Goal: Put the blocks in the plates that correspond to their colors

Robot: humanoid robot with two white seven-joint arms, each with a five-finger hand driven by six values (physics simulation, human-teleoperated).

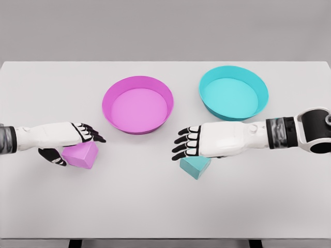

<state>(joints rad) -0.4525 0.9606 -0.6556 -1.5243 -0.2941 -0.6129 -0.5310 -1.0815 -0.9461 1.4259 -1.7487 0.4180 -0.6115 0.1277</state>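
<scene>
Smooth round pink plate (137,104); angular pink block (83,155), perhaps gripped.

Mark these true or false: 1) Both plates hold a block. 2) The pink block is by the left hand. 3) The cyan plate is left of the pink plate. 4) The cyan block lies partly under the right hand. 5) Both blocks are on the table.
1) False: the pink plate and cyan plate hold no blocks.
2) True: the pink block is at the left hand.
3) False: the cyan plate is to the right.
4) True: the cyan block shows below the right hand.
5) True: both sit on the table.
</scene>
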